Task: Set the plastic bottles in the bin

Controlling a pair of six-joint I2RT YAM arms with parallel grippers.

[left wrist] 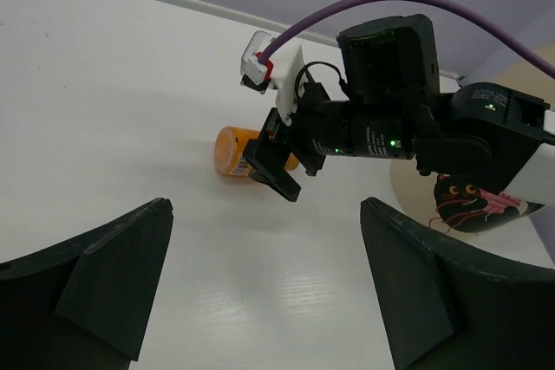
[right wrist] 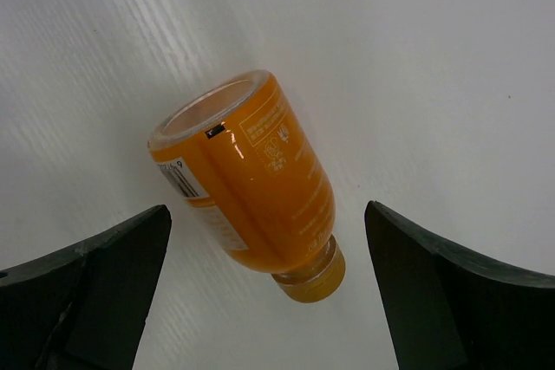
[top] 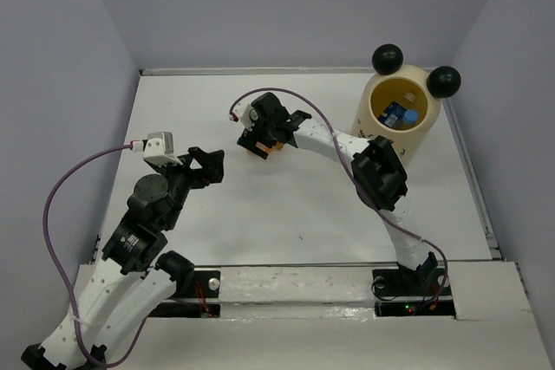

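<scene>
An orange bottle (right wrist: 251, 184) lies on its side on the white table, its base towards the camera in the right wrist view. My right gripper (right wrist: 267, 208) is open and straddles it, one finger on each side, not touching. From above, the right gripper (top: 260, 146) covers most of the bottle (top: 276, 150). The bottle also shows in the left wrist view (left wrist: 232, 152). My left gripper (left wrist: 264, 205) is open and empty, left of the bottle (top: 208, 166). The cream bin (top: 422, 140) stands at the back right. It holds bottles with blue labels (top: 399, 115).
The bin's two black ball ears (top: 387, 59) stand on its rim. The bin's printed side (left wrist: 473, 205) shows behind the right arm. Grey walls close in the table on the left, back and right. A purple cable (top: 61, 214) loops beside the left arm.
</scene>
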